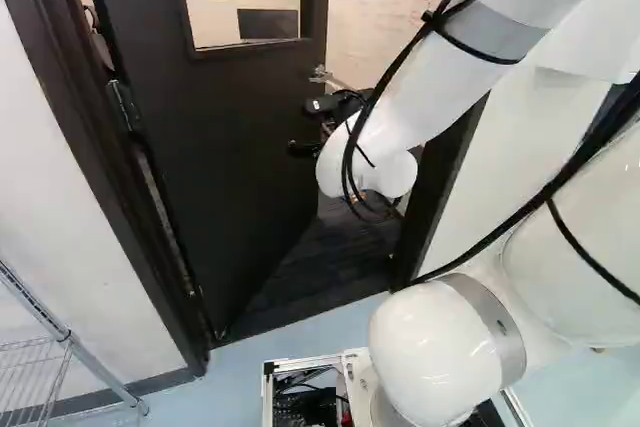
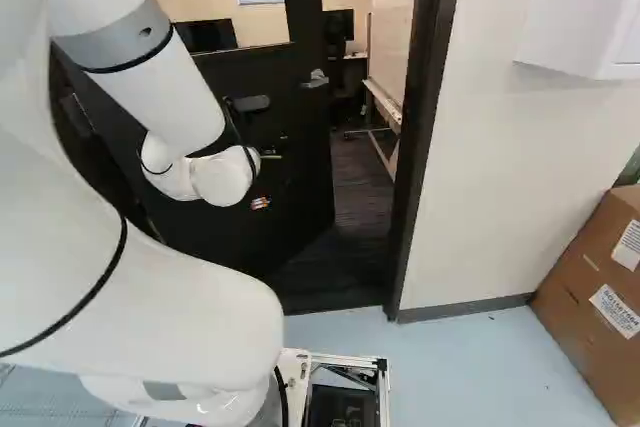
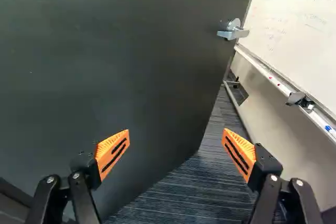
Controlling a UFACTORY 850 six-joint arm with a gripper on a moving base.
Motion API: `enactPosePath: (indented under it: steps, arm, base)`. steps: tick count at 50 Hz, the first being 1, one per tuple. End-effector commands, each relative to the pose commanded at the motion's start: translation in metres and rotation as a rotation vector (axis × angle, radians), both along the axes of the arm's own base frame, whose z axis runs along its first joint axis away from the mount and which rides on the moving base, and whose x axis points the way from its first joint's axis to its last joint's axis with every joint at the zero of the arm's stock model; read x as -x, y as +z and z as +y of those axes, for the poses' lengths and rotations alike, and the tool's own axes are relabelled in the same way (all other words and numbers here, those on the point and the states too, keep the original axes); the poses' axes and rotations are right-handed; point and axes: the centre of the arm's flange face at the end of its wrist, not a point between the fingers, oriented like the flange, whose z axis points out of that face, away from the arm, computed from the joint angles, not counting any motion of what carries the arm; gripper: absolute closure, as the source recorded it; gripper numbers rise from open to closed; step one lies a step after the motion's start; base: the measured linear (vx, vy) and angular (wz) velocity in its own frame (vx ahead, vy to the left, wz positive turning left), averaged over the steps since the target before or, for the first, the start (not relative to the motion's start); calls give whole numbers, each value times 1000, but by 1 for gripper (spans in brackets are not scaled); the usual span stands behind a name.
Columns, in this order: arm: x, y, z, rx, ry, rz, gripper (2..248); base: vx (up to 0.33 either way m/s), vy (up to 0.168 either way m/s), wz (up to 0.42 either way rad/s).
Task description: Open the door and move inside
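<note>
The dark door [image 1: 235,137] stands ajar, swung away into the room beyond, with an opening between its free edge and the right frame post. Its silver lever handle [image 2: 315,79] is on the free-edge side. In the right base view my gripper [image 2: 266,179] is partly hidden by the white wrist and lies in front of the door. The wrist view shows the gripper [image 3: 177,134] with its orange pads wide apart and nothing between them. Ahead of it are the door panel [image 3: 115,51] and, farther off beyond the fingers, the handle [image 3: 232,30], which it is not touching.
Dark frame posts [image 2: 424,137] bound the doorway. A whiteboard [image 3: 304,19] with a marker tray stands inside, past the door's free edge. Cardboard boxes [image 2: 590,297] sit against the wall at the right; a wire shelf [image 1: 40,357] stands at the left.
</note>
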Motion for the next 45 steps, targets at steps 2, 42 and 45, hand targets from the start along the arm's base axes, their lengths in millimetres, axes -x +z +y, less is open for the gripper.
enactPosePath:
  steps: [2,42,45]
  arm:
    - [0,0,0,0,0,0,3]
    - [0,0,0,0,0,0,3]
    - [0,0,0,0,0,0,3]
  base:
    - [136,78,-7]
    - [117,82,-14]
    - [54,47,-19]
